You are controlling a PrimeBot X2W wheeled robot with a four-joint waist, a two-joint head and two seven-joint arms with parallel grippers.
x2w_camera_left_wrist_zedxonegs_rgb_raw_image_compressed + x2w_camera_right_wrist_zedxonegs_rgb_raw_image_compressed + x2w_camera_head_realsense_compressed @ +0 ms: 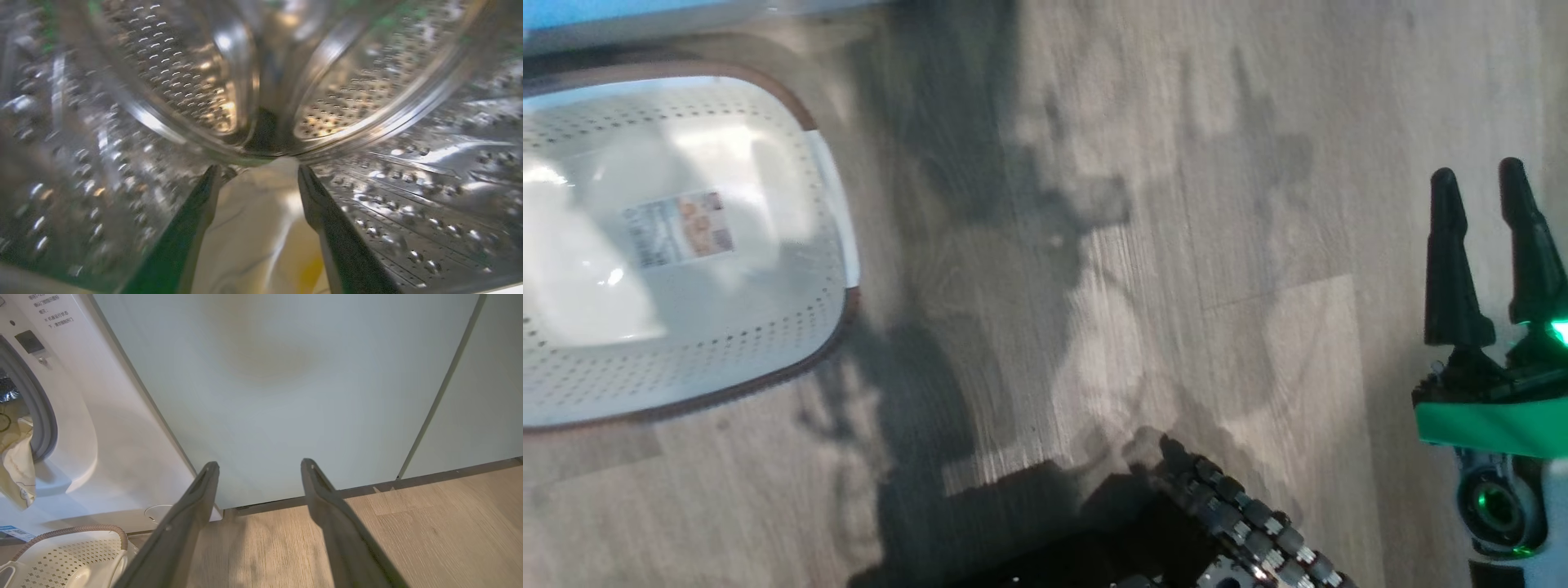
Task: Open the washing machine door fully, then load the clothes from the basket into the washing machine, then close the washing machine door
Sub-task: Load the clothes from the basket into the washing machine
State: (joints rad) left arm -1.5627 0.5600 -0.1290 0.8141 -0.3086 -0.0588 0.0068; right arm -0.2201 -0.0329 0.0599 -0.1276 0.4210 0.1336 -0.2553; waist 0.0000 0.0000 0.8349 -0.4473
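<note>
Our left gripper [258, 173] stands wide inside the steel drum [184, 81], cream garment [253, 228] between its fingers. Basket [768, 351] looks empty, right gripper [1478, 173] spread and idle. We reckon pushing in the garment hanging out and closing the washing machine [81, 416] are left.

— Can any writing be read?
— None. The washing machine [122, 457] has a few lines of small print [51, 312] high on its front, too tiny to make out.
— And the basket [768, 351]?
— The label [678, 229] on its bottom is blurred. A blue-edged sticker [14, 532] low on the machine is cut off.
</note>
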